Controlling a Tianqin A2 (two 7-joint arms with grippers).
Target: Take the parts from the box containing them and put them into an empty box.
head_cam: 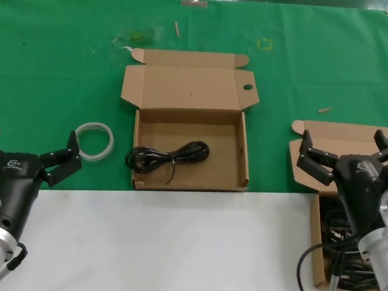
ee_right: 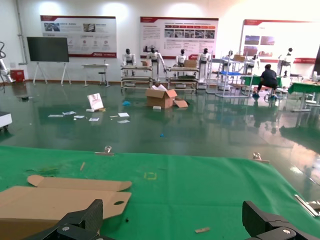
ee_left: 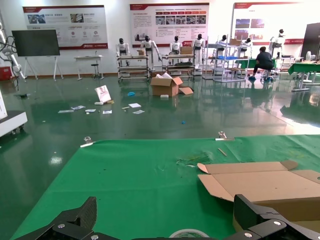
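Right gripper (head_cam: pixel 345 156): fingers spread wide, holding nothing, poised above the right box (head_cam: pixel 319 257) at the table's right edge. One fingertip (head_cam: pixel 309 141) overlaps the box's raised lid (head_cam: pixel 341 139). In the right wrist view the same gripper (ee_right: pixel 181 225) shows as two dark finger ends set well apart, looking out over the green cloth (ee_right: pixel 200 195).

Right box: a shallow brown carton, largely hidden by the right arm. Black cables (head_cam: pixel 346 253) lie heaped inside it, under and beside the arm.

Left gripper (head_cam: pixel 28 150): fingers likewise spread, empty, held low at the left near the boundary of the cloth (head_cam: pixel 52 76) and the white surface (head_cam: pixel 173 250). In the left wrist view its finger ends (ee_left: pixel 75 220) frame the scene from below.

Tape ring (head_cam: pixel 93 140): white, translucent, flat on the cloth just beside the left gripper's inner finger; part of its rim (ee_left: pixel 189 233) shows in the left wrist view.

Centre box (head_cam: pixel 243 155): open, between the two arms, its lid (head_cam: pixel 188 85) folded back away from the robot, with a round hole (head_cam: pixel 247 87) in the right-hand flap. The same lid (ee_left: pixel 260 182) appears in the left wrist view, and the holed flap (ee_right: pixel 118 202) in the right wrist view.

Cable in the centre box (head_cam: pixel 170 156): one loosely coiled black bundle lying on the box floor, toward the near wall.
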